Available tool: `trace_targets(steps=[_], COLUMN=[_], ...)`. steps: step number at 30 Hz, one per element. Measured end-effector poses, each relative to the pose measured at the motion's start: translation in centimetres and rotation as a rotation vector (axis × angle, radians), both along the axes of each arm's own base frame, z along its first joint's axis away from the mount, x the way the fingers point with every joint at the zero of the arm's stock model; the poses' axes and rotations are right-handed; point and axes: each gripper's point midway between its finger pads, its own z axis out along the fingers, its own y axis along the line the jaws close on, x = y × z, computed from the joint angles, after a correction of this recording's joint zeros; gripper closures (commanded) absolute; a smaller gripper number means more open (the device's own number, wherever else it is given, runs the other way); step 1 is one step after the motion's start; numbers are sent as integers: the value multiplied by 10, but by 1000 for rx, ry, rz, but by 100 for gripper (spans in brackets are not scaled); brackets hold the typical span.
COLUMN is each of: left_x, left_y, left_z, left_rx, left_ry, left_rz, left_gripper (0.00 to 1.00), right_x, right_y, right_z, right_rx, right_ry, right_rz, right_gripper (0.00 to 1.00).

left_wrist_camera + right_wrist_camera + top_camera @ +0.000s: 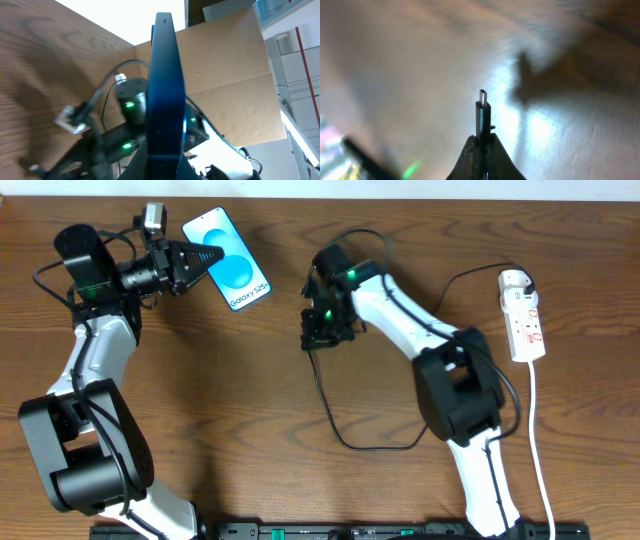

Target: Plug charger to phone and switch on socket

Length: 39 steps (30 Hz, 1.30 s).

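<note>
The phone (228, 258), with a bright blue screen and "Galaxy S25+" text, is held tilted above the table at the upper left. My left gripper (205, 256) is shut on its left edge; in the left wrist view the phone (164, 85) shows edge-on between the jaws (162, 162). My right gripper (318, 330) is shut on the charger's plug (482, 117), whose metal tip sticks out past the fingertips (484, 142). The black cable (345, 442) loops over the table and up to the white adapter (513, 279) in the socket (526, 320) at the right.
The socket's white cord (540, 450) runs down the right side toward the front edge. A cardboard wall (230, 65) stands at the right end of the table. The right arm (455, 375) reaches across the middle.
</note>
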Motion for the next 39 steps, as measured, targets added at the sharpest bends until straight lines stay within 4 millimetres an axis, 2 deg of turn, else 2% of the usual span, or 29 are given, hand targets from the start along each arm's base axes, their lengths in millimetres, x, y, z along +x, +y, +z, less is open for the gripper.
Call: trace_targets(steps=[2, 5, 8, 10, 16, 21, 27, 34, 39], left_x=[0, 1, 1, 1, 1, 1, 2, 5, 6], left_y=[3, 5, 5, 5, 5, 5, 6, 7, 7], left_z=[0, 0, 0, 0, 0, 0, 0, -1, -1], left_rx=[0, 0, 0, 0, 0, 0, -6, -5, -5], left_ry=[1, 0, 0, 0, 1, 0, 19, 27, 27], left_rz=[6, 11, 12, 11, 11, 12, 20, 42, 43], left_gripper=[93, 93, 93, 93, 93, 93, 93, 93, 93], right_x=[-3, -14, -24, -28, -36, -35, -30, -32, -31], right_y=[0, 3, 6, 9, 23, 29, 37, 54, 57], right_z=[24, 74, 111, 125, 150, 163, 172, 178, 180], right_rx=[66, 225, 373, 458, 652, 731, 767, 776, 771], right_ry=[-35, -100, -146, -163, -197, -206, -209, -163, -137], right_rz=[65, 190, 279, 319, 395, 404, 386, 355, 329], right_gripper=[99, 99, 99, 99, 99, 99, 99, 99, 99])
